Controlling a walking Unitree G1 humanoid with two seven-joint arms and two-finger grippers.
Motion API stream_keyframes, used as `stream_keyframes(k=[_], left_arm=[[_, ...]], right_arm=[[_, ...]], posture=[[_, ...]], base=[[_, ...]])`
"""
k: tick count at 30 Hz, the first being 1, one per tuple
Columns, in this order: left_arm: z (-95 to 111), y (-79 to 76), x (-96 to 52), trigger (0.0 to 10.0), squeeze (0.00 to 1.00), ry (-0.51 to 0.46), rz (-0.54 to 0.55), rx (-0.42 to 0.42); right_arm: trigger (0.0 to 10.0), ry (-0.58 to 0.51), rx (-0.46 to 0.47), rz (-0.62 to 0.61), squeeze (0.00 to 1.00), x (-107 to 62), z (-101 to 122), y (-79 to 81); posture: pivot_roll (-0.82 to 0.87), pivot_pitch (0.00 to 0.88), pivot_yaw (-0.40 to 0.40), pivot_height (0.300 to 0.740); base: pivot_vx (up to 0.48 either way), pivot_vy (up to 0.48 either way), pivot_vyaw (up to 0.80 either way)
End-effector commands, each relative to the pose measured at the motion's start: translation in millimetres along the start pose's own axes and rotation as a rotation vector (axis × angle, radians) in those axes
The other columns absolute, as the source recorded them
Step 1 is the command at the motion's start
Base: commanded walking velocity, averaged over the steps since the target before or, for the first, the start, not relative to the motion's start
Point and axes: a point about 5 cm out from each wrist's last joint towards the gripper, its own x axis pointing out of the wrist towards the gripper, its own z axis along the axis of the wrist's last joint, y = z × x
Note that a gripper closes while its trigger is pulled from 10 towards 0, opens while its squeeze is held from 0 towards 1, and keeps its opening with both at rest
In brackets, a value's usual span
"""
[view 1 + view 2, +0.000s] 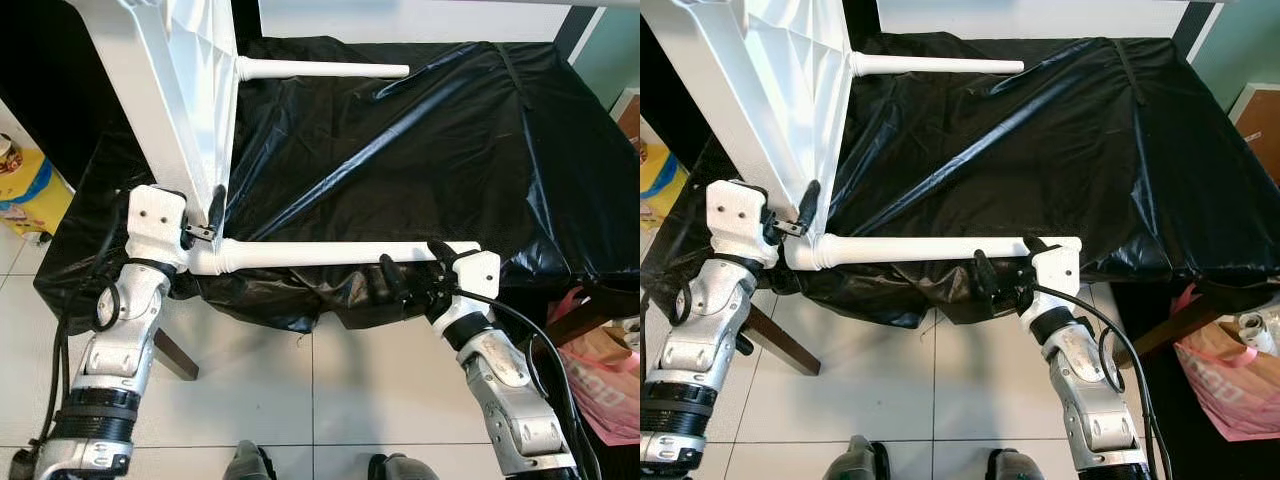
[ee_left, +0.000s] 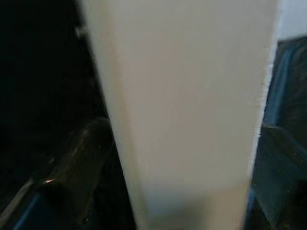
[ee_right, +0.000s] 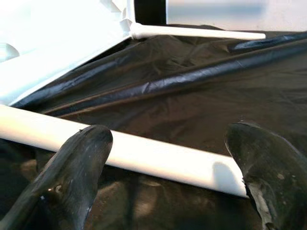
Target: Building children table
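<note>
The left gripper (image 1: 212, 212) clamps the upended white tabletop (image 1: 170, 90) steady, so the open right gripper (image 1: 415, 270), at the near leg (image 1: 330, 253), can turn it in.

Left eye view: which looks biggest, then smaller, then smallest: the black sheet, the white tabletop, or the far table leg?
1. black sheet, spread widest.
2. white tabletop, tipped on edge and partly cut off.
3. far table leg, a thin white tube.

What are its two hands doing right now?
Left gripper: shut on the tabletop, by its near corner.
Right gripper: open, fingers at the near leg's free end, not squeezing it.
</note>
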Motion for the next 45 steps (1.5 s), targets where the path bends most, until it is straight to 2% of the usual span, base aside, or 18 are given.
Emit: stream_keyframes(k=[1, 2, 3, 6, 9, 10, 14, 16, 17, 19, 25, 26, 28, 31, 34, 40, 43, 45], left_arm=[[1, -0.8, -2.4, 10.0, 1.0, 0.014, -0.009, -0.055], [1, -0.8, -2.4, 10.0, 1.0, 0.014, -0.009, -0.055], [2, -3.7, -3.2, 10.0, 0.0, 0.018, -0.027, -0.094], [7, -9.0, -7.8, 10.0, 0.0, 0.024, -0.077, -0.199], [8, -10.8, -11.3, 10.0, 0.0, 0.03, -0.11, -0.223], [9, -12.3, -17.5, 10.0, 0.0, 0.059, -0.159, -0.258], [9, -13.8, -23.3, 10.0, 0.0, 0.081, -0.205, -0.276], [8, -14.5, -41.3, 10.0, 0.0, 0.169, -0.327, -0.293], [8, -14.5, -41.3, 10.0, 0.0, 0.169, -0.327, -0.293], [9, -10.1, -53.9, 10.0, 0.0, 0.227, -0.389, -0.27], [16, 3.3, -59.4, 10.0, 0.0, 0.229, -0.369, -0.23], [19, 1.9, -65.3, 10.0, 0.0, 0.242, -0.41, -0.233], [19, 1.9, -65.3, 10.0, 0.0, 0.242, -0.41, -0.233], [29, -20.6, -84.1, 10.0, 0.0, 0.283, -0.619, -0.274], [30, -26.3, -83.4, 10.0, 0.0, 0.288, -0.652, -0.277], [30, -22.8, -74.0, 10.0, 0.0, 0.277, -0.626, -0.259], [20, -8.1, -51.8, 10.0, 0.0, 0.277, -0.552, -0.177], [18, -4.6, -47.3, 10.0, 0.0, 0.284, -0.537, -0.162]], right_arm=[[10.0, 0.024, 0.015, 0.0, 0.0, -1.7, -5, -1.2], [10.0, 0.024, 0.015, 0.0, 0.0, -1.7, -5, -1.2], [10.0, 0.024, 0.014, 0.0, 0.0, -1.5, -5, -1.4], [10.0, 0.024, 0.019, 0.005, 0.0, -0.9, -6, -0.8], [10.0, 0.024, 0.02, 0.008, 0.0, -0.7, -6, -0.2], [10.0, 0.025, 0.023, 0.012, 0.0, -0.5, -6, 0.7], [10.0, 0.025, 0.025, 0.015, 0.0, -0.6, -6, 1.4], [10.0, 0.028, 0.028, 0.023, 0.0, -0.3, -7, 2.4], [10.0, 0.028, 0.028, 0.023, 0.0, -0.3, -7, 2.4], [10.0, 0.029, 0.029, 0.029, 0.0, 0.2, -7, 2.5], [10.0, 0.031, 0.029, 0.037, 0.0, 0.2, -7, 3.1], [10.0, 0.031, 0.029, 0.04, 0.0, 0.3, -7, 3.7], [10.0, 0.031, 0.029, 0.04, 0.0, 0.3, -7, 3.7], [10.0, 0.031, 0.032, 0.054, 0.0, 2.5, -8, 5.7], [10.0, 0.029, 0.033, 0.063, 0.0, 3.9, -8, 6.8], [10.0, 0.028, 0.035, 0.069, 0.0, 5.0, -8, 7.2], [10.0, 0.025, 0.032, 0.07, 0.0, 5.2, -7, 7.5], [10.0, 0.024, 0.032, 0.069, 0.0, 5.3, -7, 7.6]], posture=[[0.01, 0.141, -0.047, 0.74], [0.01, 0.141, -0.047, 0.74], [0.01, 0.141, -0.047, 0.74], [0.01, 0.144, -0.044, 0.74], [0.02, 0.144, -0.043, 0.74], [0.02, 0.146, -0.043, 0.74], [0.02, 0.146, -0.043, 0.74], [0.02, 0.147, -0.043, 0.74], [0.02, 0.147, -0.043, 0.74], [0.03, 0.145, -0.045, 0.74], [0.03, 0.142, -0.048, 0.74], [0.03, 0.139, -0.05, 0.74], [0.03, 0.139, -0.05, 0.74], [0.04, 0.129, -0.061, 0.74], [0.04, 0.127, -0.063, 0.74], [0.04, 0.121, -0.063, 0.74], [0.03, 0.115, -0.057, 0.74], [0.02, 0.114, -0.055, 0.74]], base=[[0.0, 0.0, 0.0], [0.0, 0.0, 0.0], [0.0, 0.0, 0.0], [0.0, 0.0, 0.0], [0.0, 0.0, 0.0], [0.0, 0.0, 0.0], [0.0, 0.0, 0.0], [0.0, 0.0, 0.0], [0.0, 0.0, 0.0], [0.0, 0.0, 0.0], [0.0, 0.0, 0.0], [0.0, 0.0, 0.0], [0.0, 0.0, 0.0], [0.0, 0.0, 0.0], [0.0, 0.0, 0.0], [0.0, 0.0, 0.0], [0.0, 0.0, 0.0], [0.0, 0.0, 0.0]])
